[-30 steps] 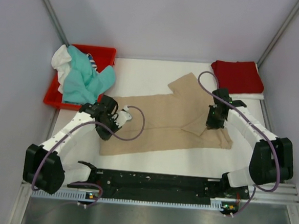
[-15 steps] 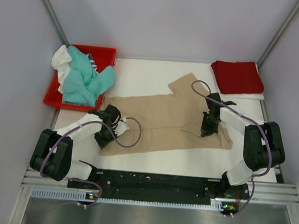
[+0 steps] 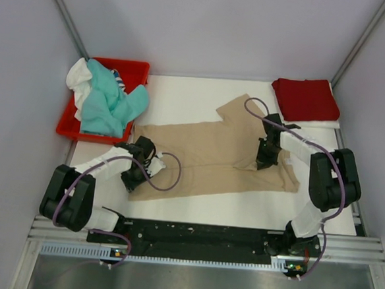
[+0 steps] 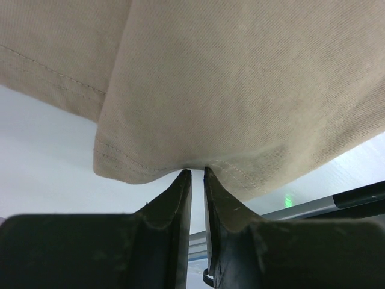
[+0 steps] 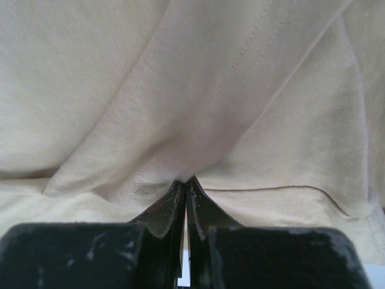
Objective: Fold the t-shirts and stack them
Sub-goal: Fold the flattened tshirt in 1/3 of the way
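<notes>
Tan-beige cloth t-shirt (image 3: 212, 152) is seen from the top camera laid out flat mid-table between the arms. The folded dark red cloth t-shirt (image 3: 306, 98) is parked at the far right corner, probably as the stack's base, and the crumpled teal t-shirt (image 3: 109, 105) and white t-shirt (image 3: 78, 76) are heaped on the bright red plastic tray (image 3: 137, 66). In the left wrist view the left gripper (image 4: 195, 173) is pinched nearly shut on the hem edge, presumably so that side can be carried over. In the right wrist view the right gripper (image 5: 185, 180) is clamped tight on a bunched seam fold, likely for the matching lift.
</notes>
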`<state>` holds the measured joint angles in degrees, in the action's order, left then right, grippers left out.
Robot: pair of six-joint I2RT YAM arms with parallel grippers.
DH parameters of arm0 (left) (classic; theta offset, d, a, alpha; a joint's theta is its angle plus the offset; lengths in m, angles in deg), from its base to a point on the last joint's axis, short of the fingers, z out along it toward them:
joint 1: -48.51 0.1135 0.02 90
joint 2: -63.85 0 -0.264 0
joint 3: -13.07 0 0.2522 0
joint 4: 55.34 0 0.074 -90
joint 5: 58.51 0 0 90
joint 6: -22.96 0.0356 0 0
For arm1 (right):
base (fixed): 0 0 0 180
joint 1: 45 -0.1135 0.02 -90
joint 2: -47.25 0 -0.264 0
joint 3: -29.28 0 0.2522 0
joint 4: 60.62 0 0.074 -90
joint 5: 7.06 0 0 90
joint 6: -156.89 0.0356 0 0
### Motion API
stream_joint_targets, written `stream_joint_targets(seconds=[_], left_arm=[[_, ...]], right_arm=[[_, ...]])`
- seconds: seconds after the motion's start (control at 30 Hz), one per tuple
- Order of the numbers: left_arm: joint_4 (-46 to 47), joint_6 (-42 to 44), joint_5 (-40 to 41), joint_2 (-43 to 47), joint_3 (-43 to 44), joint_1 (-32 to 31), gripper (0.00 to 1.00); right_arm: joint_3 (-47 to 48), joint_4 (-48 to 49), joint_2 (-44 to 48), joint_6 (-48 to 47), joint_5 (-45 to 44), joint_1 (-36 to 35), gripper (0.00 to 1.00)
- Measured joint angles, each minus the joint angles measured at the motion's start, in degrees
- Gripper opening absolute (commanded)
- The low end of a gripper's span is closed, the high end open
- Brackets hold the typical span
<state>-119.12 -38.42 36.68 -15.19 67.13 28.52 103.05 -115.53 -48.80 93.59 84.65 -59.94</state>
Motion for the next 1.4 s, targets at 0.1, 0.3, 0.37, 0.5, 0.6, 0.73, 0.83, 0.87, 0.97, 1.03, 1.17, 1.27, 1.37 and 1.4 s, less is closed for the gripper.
stream_joint_targets(seconds=[0.1,0.3,0.37,0.5,0.6,0.73,0.83,0.87,0.97,1.03,1.17,1.27,1.37,1.4], left_arm=[[0.11,0.0,0.26,0.0,0.0,0.0,0.19],[0.13,0.02,0.55,0.02,-0.02,0.0,0.19],[0.11,0.02,0.72,0.04,-0.02,0.0,0.19],[0.09,0.02,0.94,0.46,-0.07,0.0,0.19],[-0.02,0.02,1.31,0.85,-0.15,0.0,0.19],[-0.57,0.02,1.31,1.64,-0.17,0.0,0.22],[-1.88,0.04,-0.09,2.47,0.44,0.0,0.24],[-2.67,0.02,-0.96,2.56,1.31,0.0,0.24],[-3.96,0.0,-3.43,2.67,4.92,0.0,0.25],[-4.17,0.02,-4.87,2.67,7.69,0.0,0.25],[-4.11,0.04,-5.9,2.82,9.64,0.0,0.25],[-4.31,0.07,-5.86,2.89,9.05,0.0,0.25],[-4.5,0.11,-5.95,3.34,7.91,0.0,0.25],[-4.61,0.11,-6.08,3.54,7.67,0.0,0.25]], right_arm=[[1.25,0.0,-1.7,0.17,0.17,-0.39,0.0],[9.6,0.09,-6.51,1.09,0.24,-1.73,0.0],[13.18,0.46,-8.57,1.51,0.15,-2.23,0.0],[20.92,1.25,-14.49,1.64,0.35,-3.21,0.0],[24.46,1.05,-17.51,1.42,0.57,-3.43,0.0],[24.7,-1.29,-15.47,-0.22,-2.34,-3.45,0.0],[21.66,-2.38,-9.6,-2.05,-4.81,-3.45,0.22],[20.2,-3.08,-7.23,-2.51,-5.33,-3.45,0.24],[17.97,-5.03,-3.21,-2.93,-6.4,-3.63,0.27],[17.92,-5.33,-3.17,-2.64,-7.54,-4.33,0.31],[18.1,-5.38,-6.27,-2.19,-9.77,-7.98,0.31],[18.12,-5.62,-10.14,-2.01,-11.17,-10.19,0.31],[18.12,-6.25,-12.63,-1.99,-12.02,-10.71,0.29],[18.12,-6.38,-12.9,-1.99,-12.2,-10.67,0.27]])
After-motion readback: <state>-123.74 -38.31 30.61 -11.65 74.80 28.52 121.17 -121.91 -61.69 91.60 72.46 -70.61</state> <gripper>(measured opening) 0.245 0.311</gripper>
